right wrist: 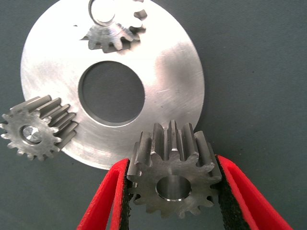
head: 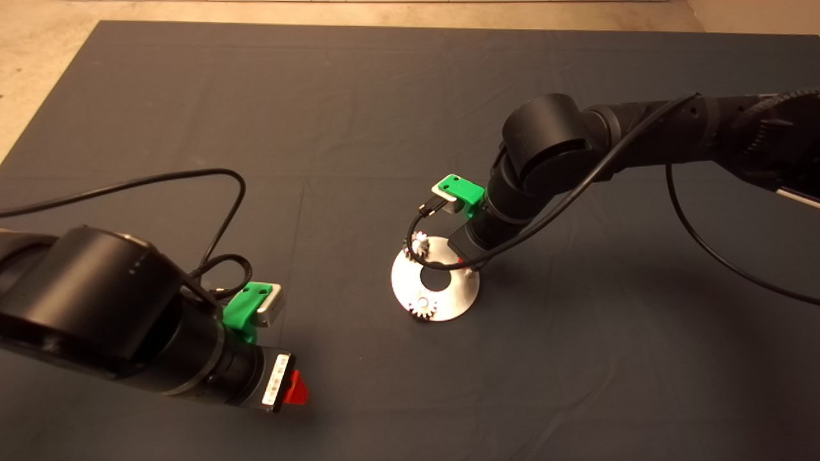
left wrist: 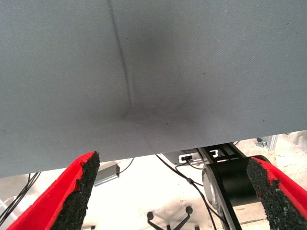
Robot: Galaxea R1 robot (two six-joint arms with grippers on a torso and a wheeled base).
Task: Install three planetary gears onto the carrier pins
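we're clamping the third gear (right wrist: 172, 179) in our right gripper (right wrist: 172, 191) over the disc (right wrist: 163, 62) rim; two gears (right wrist: 38, 127) are sitting on pins there. our left gripper (left wrist: 172, 191) is idling wide, well away.

Mat (head: 359, 115): you see plain dark grey-blue.
Disc (right wrist: 168, 72): brushed silver-white, you'll note fine scratches.
Gears (right wrist: 172, 179): dull silvery grey metal.
Right pincer (right wrist: 172, 191): red fingers, black pads.
Left pincer (left wrist: 172, 191): red with black pads.
Arms (head: 96, 307): black, green mounts.
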